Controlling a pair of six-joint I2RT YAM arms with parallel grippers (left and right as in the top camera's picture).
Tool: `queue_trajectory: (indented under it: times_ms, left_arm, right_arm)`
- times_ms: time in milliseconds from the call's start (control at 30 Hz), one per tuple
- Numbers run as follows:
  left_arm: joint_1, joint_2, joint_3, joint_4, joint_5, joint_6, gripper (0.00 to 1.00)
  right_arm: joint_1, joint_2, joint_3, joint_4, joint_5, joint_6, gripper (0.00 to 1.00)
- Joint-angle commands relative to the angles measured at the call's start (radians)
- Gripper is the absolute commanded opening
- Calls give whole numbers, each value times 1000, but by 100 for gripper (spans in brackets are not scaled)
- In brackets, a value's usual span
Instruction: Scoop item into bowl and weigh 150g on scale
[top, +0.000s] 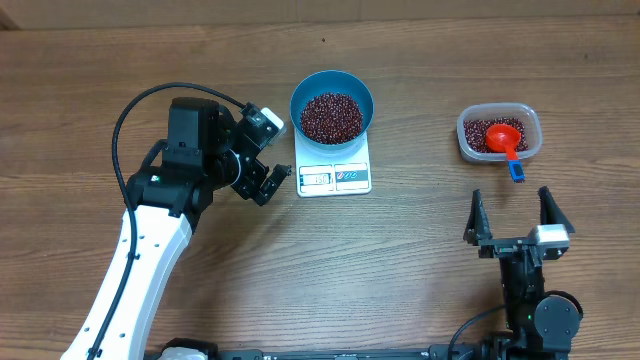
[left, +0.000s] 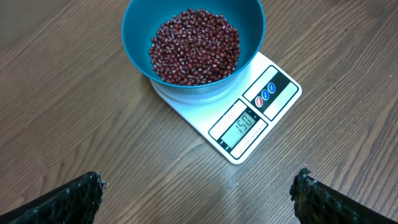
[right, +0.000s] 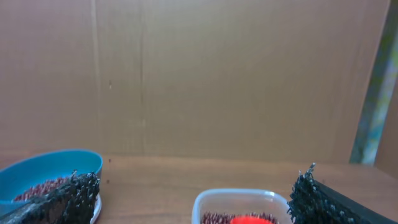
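Note:
The blue bowl (top: 333, 83) stands on the white scale (top: 335, 177), holding a heap of dark red-brown beans (top: 332, 117). In the left wrist view the bowl (left: 134, 37) and its beans (left: 194, 46) sit on the scale (left: 273, 93), whose display reads 150. My left gripper (top: 266, 160) hovers just left of the scale, open and empty, its fingertips (left: 74, 199) wide apart over bare wood. My right gripper (top: 512, 215) stands open and empty near the front edge, below the tub. From the right wrist the bowl (right: 43, 169) shows at far left.
A clear plastic tub (top: 499, 133) at the right holds more beans and a red scoop (top: 503, 137) with a blue handle end (top: 516, 171). The tub (right: 239, 202) lies straight ahead of the right gripper. A brown cardboard wall stands behind the table.

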Motion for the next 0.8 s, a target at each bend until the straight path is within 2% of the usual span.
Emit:
queue_trajectory:
  times_ms: [0, 167, 767]
  left_arm:
    - [4, 5, 21, 0, 17, 11, 100]
    - [4, 5, 21, 0, 17, 11, 99]
    - [4, 5, 21, 1, 17, 11, 100]
  right_arm:
    - [12, -11, -12, -39, 9, -1, 100]
    - [15, -11, -12, -199, -6, -1, 100]
    - [15, -11, -12, -204, -2, 2, 100]
